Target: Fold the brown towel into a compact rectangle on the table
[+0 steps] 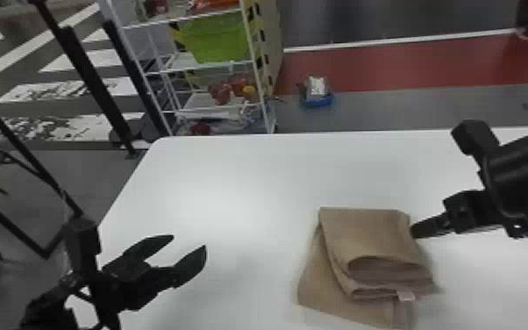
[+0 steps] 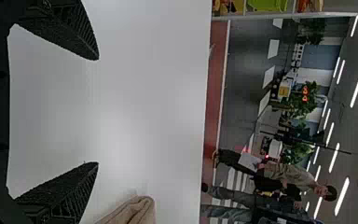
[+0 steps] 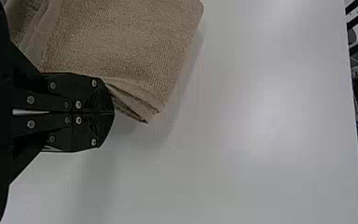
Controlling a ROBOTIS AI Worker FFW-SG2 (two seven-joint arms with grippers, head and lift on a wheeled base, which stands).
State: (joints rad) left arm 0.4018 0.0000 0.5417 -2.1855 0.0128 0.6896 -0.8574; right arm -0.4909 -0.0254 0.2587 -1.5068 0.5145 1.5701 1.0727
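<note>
Head view: pale tag (image 1: pixel 406 296) on brown towel (image 1: pixel 370 237), left claw (image 1: pixel 189 242) spread apart, right claw (image 1: pixel 413 231) together.

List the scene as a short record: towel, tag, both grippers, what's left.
towel: brown towel folded in layers on the table, right of centre
fold: top layers askew; bottom layer sticks out on the left and near sides
tag: pale tag at the top fold's near edge
left gripper: jaws open, left of the towel
right gripper: jaws shut, empty, at the towel's right edge
left to do: probably tuck and square the bottom layer
</note>
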